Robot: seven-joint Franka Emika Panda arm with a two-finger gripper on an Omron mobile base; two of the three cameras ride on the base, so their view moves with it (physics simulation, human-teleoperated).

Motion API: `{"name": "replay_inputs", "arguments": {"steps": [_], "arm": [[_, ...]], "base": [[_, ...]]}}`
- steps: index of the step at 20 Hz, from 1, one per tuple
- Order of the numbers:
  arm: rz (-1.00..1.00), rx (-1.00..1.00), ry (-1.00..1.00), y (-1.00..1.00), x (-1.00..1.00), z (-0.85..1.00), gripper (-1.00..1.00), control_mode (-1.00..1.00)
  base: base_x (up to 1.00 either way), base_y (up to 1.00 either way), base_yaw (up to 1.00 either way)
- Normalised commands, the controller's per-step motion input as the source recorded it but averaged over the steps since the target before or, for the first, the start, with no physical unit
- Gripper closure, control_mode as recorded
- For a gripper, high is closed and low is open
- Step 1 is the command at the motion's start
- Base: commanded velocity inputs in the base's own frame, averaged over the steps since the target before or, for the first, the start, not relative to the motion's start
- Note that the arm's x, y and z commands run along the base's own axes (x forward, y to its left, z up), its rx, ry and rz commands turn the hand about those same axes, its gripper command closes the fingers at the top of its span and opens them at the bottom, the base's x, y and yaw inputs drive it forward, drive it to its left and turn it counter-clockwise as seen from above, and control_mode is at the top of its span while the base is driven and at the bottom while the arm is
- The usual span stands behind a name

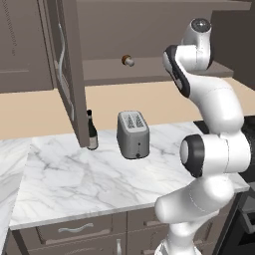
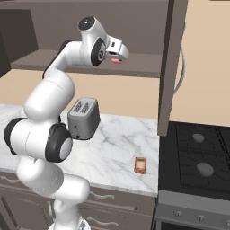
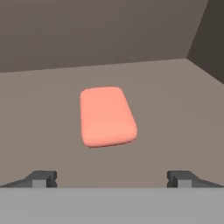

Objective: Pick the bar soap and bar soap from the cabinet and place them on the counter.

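A white marble table [image 1: 74,184] is running under an open dark cabinet [image 1: 149,30] in a kitchen with a tan wall. Taking the toaster [image 1: 133,134] as the landmark: it is standing upright on the table, below the cabinet shelf. Beside the toaster, against the hanging edge of the open cabinet door [image 1: 67,69], a dark bottle [image 1: 91,130] is standing. Above the toaster, on the shelf, a small round brown-and-grey knob [image 1: 128,61] is lying. In the right base view, a small reddish packet [image 2: 140,165] is lying on the table in front of the toaster, toward the stove [image 2: 197,166].

The arm is reaching up over the toaster into the cabinet. The claw [image 3: 112,178] is standing wide open and gripping nothing; its two fingertips [image 3: 43,177] are showing far apart at the bottom of the hand view. One soap [image 3: 107,115] is lying flat on the shelf just ahead of the claw, between the lines of the fingertips and untouched. In the right base view it is peeking out as a pink sliver [image 2: 117,60] under the hand, above the toaster.
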Motion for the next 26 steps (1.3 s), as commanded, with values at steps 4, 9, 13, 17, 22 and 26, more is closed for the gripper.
{"name": "replay_inputs", "arguments": {"steps": [4,9,13,17,22,26], "arm": [[0.00,0.01,0.02,-0.04,0.30,-0.03,-1.00,-1.00],[0.00,0.01,0.01,-0.06,0.25,0.00,-1.00,-1.00],[0.00,0.01,0.02,-0.08,0.25,0.00,-1.00,-1.00],[0.00,0.02,0.03,-0.06,0.27,0.00,-1.00,-1.00],[0.00,0.02,0.04,-0.02,0.29,-0.02,-1.00,-1.00],[0.00,0.02,0.04,-0.01,0.30,-0.15,-1.00,-1.00]], "base": [[0.00,0.00,0.00],[0.00,0.00,0.00],[0.00,0.00,0.00],[0.00,0.00,0.00],[0.00,0.00,0.00],[0.00,0.00,0.00]]}}
